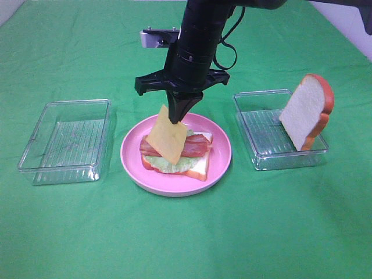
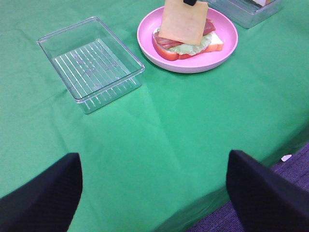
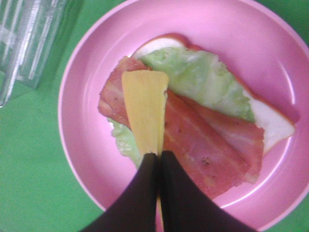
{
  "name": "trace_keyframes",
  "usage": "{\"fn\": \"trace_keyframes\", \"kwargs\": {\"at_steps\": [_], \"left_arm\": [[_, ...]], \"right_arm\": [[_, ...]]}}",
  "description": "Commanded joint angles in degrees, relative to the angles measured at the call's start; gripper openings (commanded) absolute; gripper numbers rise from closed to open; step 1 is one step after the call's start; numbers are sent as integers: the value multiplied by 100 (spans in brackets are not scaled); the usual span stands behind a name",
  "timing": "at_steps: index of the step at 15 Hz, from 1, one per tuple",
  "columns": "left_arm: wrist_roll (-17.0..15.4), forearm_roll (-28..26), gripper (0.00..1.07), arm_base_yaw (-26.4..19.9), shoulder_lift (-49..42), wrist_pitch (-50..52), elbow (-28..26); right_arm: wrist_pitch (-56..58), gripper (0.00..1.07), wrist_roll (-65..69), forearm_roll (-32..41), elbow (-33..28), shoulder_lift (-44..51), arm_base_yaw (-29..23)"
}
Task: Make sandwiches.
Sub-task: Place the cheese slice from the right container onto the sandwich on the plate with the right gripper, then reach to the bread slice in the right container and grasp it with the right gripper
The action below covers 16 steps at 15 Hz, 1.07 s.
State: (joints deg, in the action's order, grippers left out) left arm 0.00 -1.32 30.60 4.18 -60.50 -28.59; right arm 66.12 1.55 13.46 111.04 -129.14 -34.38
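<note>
On the pink plate (image 1: pixel 221 168) lies an open sandwich (image 1: pixel 192 165): a white bread slice, green lettuce (image 3: pixel 203 77) and reddish bacon strips (image 3: pixel 207 145). My right gripper (image 1: pixel 179 118) hangs over it, shut on the top corner of a yellow cheese square (image 1: pixel 167 135). The cheese (image 3: pixel 145 106) dangles tilted, its lower corner just above or touching the bacon. A second bread slice (image 1: pixel 305 110) leans upright in the right clear tray (image 1: pixel 261 157). My left gripper (image 2: pixel 154 193) is open and holds nothing, high over the table's near edge, far from the plate (image 2: pixel 227 48).
An empty clear ribbed tray (image 1: pixel 67 139) stands left of the plate, also seen as the tray (image 2: pixel 91 63) in the left wrist view. Green cloth covers the table. The table's front edge (image 2: pixel 251 169) drops off close to the left gripper.
</note>
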Motion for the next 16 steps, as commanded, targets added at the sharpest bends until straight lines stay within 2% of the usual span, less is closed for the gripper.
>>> {"fn": "trace_keyframes", "kwargs": {"at_steps": [1, 2, 6, 7, 12, 14, 16], "left_arm": [[0, -46, 78, 46, -29, 63, 0], [0, -46, 78, 46, -29, 63, 0], [0, -46, 78, 46, -29, 63, 0], [0, -46, 78, 46, -29, 63, 0], [0, -46, 78, 46, -29, 63, 0], [0, -46, 78, 46, -29, 63, 0], [0, -46, 78, 46, -29, 63, 0]], "right_arm": [[-17, 0, 183, -143, 0, 0, 11], [-17, 4, 315, -235, 0, 0, 11], [-40, 58, 344, -435, 0, 0, 11], [-46, 62, 344, -590, 0, 0, 11], [92, 62, 636, -1381, 6, 201, 11], [109, 62, 670, -1610, 6, 596, 178], [298, 65, 768, -1656, 6, 1071, 647]]}}
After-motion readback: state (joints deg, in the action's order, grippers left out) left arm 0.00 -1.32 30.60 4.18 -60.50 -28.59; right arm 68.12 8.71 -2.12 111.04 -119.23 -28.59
